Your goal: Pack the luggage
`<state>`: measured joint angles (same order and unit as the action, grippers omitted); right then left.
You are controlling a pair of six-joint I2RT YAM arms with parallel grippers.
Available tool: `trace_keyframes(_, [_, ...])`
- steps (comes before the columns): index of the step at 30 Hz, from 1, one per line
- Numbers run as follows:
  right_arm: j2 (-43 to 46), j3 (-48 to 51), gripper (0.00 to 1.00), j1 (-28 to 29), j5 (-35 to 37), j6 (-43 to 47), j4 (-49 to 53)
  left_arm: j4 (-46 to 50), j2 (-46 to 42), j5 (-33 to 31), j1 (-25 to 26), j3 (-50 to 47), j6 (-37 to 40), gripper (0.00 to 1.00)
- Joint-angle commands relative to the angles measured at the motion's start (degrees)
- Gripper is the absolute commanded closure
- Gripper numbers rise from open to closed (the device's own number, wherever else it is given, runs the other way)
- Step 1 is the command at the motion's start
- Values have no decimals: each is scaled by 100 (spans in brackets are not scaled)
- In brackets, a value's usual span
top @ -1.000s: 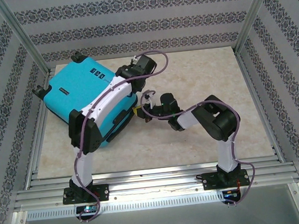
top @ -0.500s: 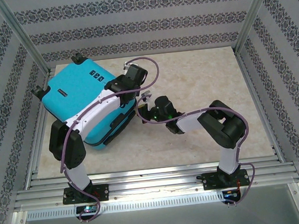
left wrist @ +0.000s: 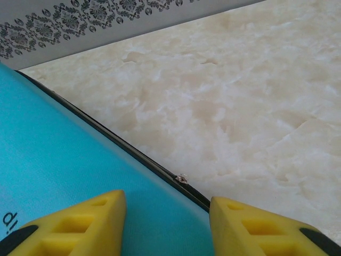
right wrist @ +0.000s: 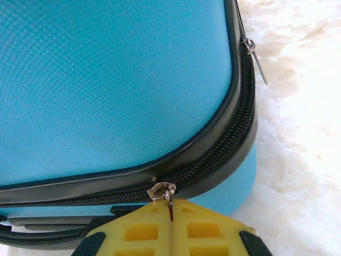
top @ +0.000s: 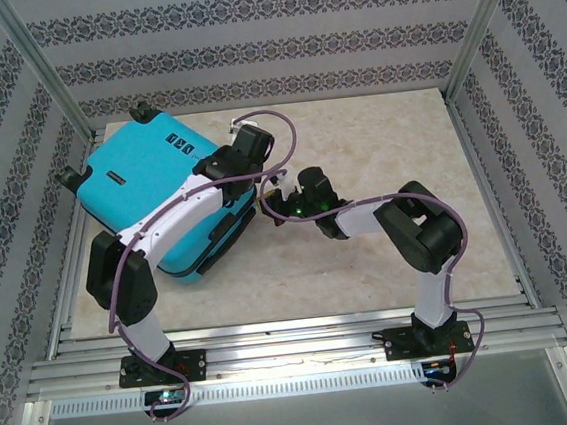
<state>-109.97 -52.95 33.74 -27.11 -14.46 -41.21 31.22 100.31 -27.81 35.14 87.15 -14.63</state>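
The luggage [top: 141,191], a turquoise hard-shell suitcase with a black zipper band, lies closed and flat at the back left of the table. My right gripper [right wrist: 171,210] is shut on a small metal zipper pull [right wrist: 161,190] at the rounded corner of the suitcase [right wrist: 106,80]; it [top: 277,201] sits against the case's right side. My left gripper [left wrist: 168,205] is open over the shell's [left wrist: 64,160] far right edge, one yellow finger [left wrist: 90,218] above the turquoise top, the other above the table. From above, the left gripper [top: 254,137] reaches across the case.
A second metal zipper pull [right wrist: 257,61] hangs on the zipper band further round the corner. The marble-patterned table [top: 377,143] lies open to the right. Patterned walls and aluminium posts [top: 43,65] close in the back and sides.
The right gripper has moved toward the back along the case's side, still shut on the pull. The left arm's elbow dropped left and its gripper turned almost in place. The suitcase slid slightly left.
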Motion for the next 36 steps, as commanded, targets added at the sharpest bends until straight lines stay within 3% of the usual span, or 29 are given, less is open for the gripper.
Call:
trace_keyframes(1, [-135, -555, 100, -562, 2208, -23, -46, 2260, 314, 1053, 72, -672, -389, 56])
trace_keyframes(9, [108, -454, 100, -457, 3075, -130, 247, 2135, 383, 1208, 121, -702, -364, 57])
trace_keyframes(12, [69, -512, 100, -456, 2949, -160, 165, 2098, 426, 1291, 179, -678, -349, 58])
trace_keyframes(15, [-15, -417, 100, -457, 2408, -44, -231, 2121, 417, 1327, 276, -678, -303, 58])
trace_keyframes(20, [-91, -189, 100, -497, 888, 162, -833, 1995, 151, 1633, 565, -1013, -234, 59])
trace_keyframes(36, [-817, -1505, 100, -1238, -2218, 357, -564, 1707, -172, 2151, 881, -1871, -462, 61])
